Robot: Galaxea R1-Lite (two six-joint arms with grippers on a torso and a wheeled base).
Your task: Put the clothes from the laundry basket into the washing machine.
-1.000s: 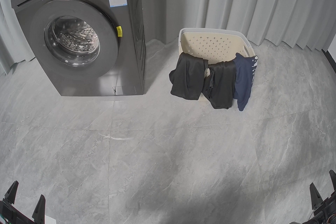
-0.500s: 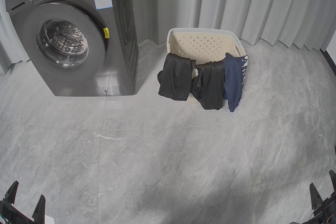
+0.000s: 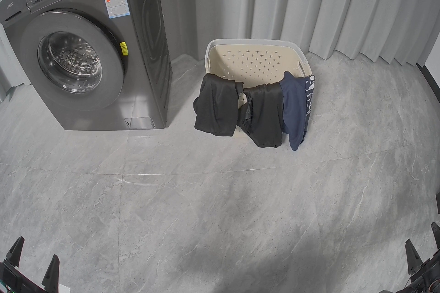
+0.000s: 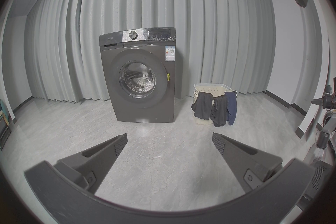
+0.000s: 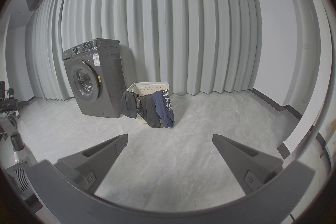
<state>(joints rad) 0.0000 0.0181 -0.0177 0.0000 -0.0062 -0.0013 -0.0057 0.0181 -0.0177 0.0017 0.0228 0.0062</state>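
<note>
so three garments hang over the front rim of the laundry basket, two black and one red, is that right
Not quite. The third one is a navy blue garment, not a red one. The head view shows it hanging over the front rim of the laundry basket, next to the middle black garment, with the left black garment beyond that.

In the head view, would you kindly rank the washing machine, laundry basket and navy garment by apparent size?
Largest: dark grey front-loading washing machine.
Then: cream perforated plastic laundry basket.
Smallest: navy blue cloth garment hanging over its front rim.
</note>
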